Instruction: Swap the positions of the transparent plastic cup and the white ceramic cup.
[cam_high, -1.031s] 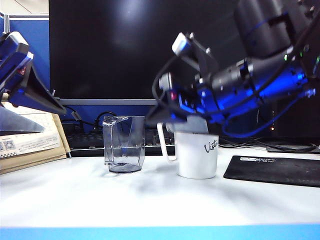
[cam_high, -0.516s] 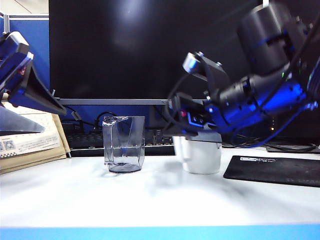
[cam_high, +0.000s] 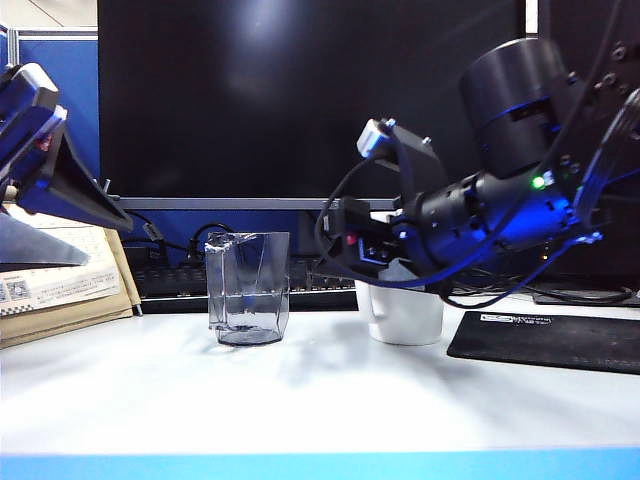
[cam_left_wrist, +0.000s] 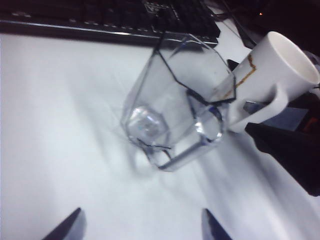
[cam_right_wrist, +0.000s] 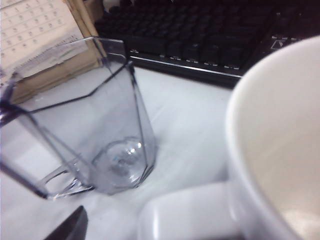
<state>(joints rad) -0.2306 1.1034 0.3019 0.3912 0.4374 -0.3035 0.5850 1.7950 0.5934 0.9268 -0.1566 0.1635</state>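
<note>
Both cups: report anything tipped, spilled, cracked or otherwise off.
Nothing stands out. The transparent plastic cup and the white ceramic cup stand upright and apart on the table, with no spill or damage visible. The right pincer sits at the mug's rim; the left pincer hangs open, clear of both.

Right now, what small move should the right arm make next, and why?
Probably close the jaws of the right gripper on the white ceramic cup before any lift. That gripper sits low at the cup's rim, near its handle, but a firm grip is not visible. The transparent plastic cup stands apart, to the right of the open left gripper.
</note>
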